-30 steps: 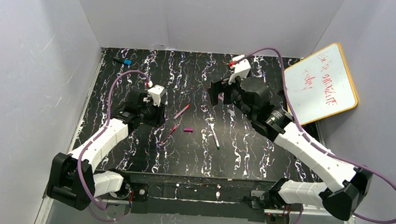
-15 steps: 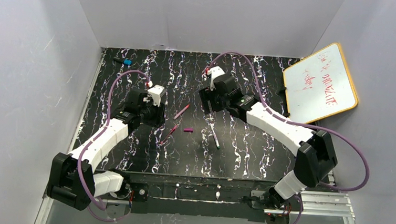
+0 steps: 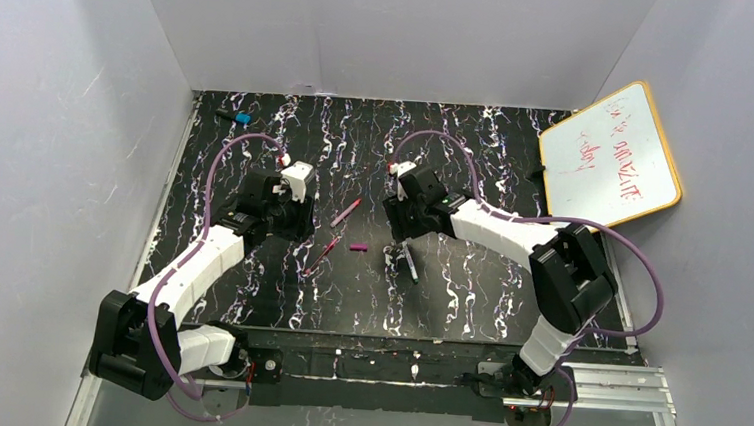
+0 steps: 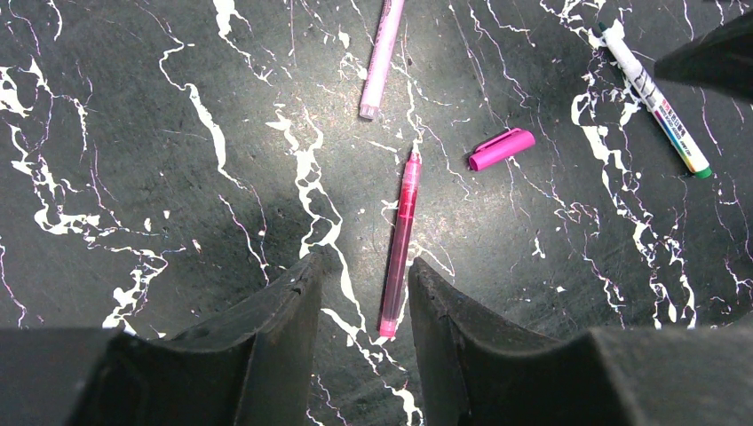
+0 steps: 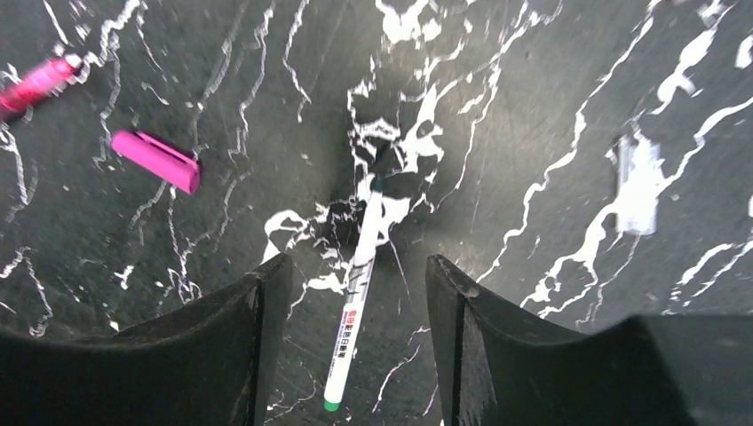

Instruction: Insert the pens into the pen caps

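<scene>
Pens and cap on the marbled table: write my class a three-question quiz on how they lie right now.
1. True or false: the white pen lies between the open fingers of the right gripper, not yet gripped.
2. The magenta cap is: A fitted on a pen; B lying loose on the table; C standing upright.
3. How many pens show in the left wrist view?
Key: 1 true; 2 B; 3 three.
</scene>
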Controlling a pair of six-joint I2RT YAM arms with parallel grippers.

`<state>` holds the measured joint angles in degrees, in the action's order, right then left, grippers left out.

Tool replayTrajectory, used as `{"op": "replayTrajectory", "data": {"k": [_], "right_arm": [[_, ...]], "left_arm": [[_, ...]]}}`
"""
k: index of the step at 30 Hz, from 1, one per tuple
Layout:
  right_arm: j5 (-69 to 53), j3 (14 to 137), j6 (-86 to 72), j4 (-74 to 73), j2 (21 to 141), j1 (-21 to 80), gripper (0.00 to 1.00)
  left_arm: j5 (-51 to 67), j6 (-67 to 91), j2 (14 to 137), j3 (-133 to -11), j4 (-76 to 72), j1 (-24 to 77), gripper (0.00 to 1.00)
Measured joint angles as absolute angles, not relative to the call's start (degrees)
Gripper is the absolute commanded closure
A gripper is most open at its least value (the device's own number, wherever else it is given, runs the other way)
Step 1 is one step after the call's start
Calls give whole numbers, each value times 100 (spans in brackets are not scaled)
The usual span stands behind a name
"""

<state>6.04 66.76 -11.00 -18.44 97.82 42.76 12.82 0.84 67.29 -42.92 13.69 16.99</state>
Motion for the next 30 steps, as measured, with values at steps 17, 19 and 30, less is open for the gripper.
{"op": "replayTrajectory", "data": {"k": [17,19,30], "right_arm": [[384,6287,-1227,-1603,10160,4283,51],[366,6287,-1227,-1588,10248,4287,53],[364,6289,-1227,-1439,10309,4294,65]], "left_arm": [[1282,84,6729,-4292,1369,1699,60],[1282,82,6729,-4292,1369,1699,60],[1284,84,6731,-4292,1369,1699,60]]}}
